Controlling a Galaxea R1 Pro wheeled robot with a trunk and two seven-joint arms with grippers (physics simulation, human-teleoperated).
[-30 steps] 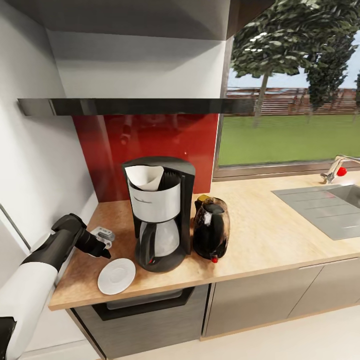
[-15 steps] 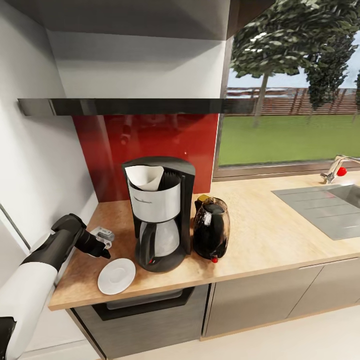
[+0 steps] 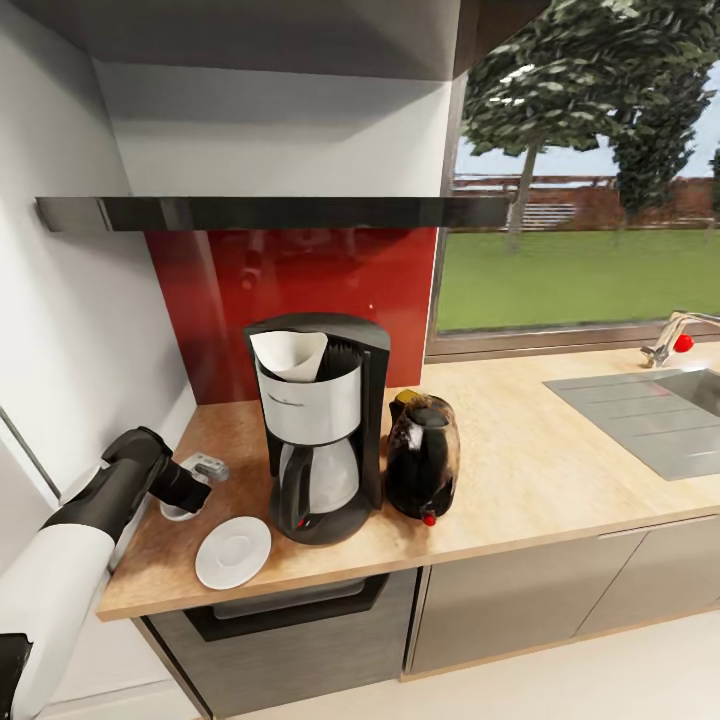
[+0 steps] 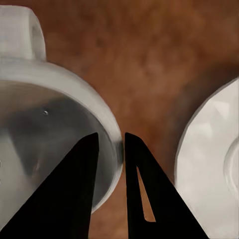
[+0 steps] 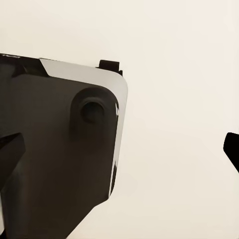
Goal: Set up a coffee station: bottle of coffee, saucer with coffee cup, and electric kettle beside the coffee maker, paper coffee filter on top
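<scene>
White coffee cup, prob. pinched.

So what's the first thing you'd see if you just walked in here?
Probably the tall black coffee maker with its shiny steel front, standing on the light-wood countertop before the red wall, a white paper filter on top. Right beside it is the round dark glass kettle. On its other side, the left gripper has its fingers over the rim of a small white cup, near the white saucer.
</scene>
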